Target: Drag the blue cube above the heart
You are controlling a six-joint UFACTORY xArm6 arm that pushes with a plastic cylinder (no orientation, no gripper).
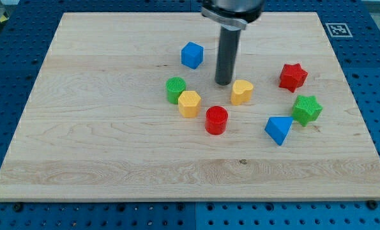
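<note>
The blue cube [191,55] sits on the wooden board toward the view's top, left of centre. The yellow heart [242,92] lies right of centre, below and to the right of the cube. My tip [223,82] stands on the board between them, just up-left of the heart and down-right of the blue cube, touching neither as far as I can see.
A green cylinder [175,89] and a yellow hexagon block [189,103] sit left of my tip. A red cylinder [216,120] lies below. A red star [293,76], a green star [306,109] and a blue triangle [278,130] are at the view's right.
</note>
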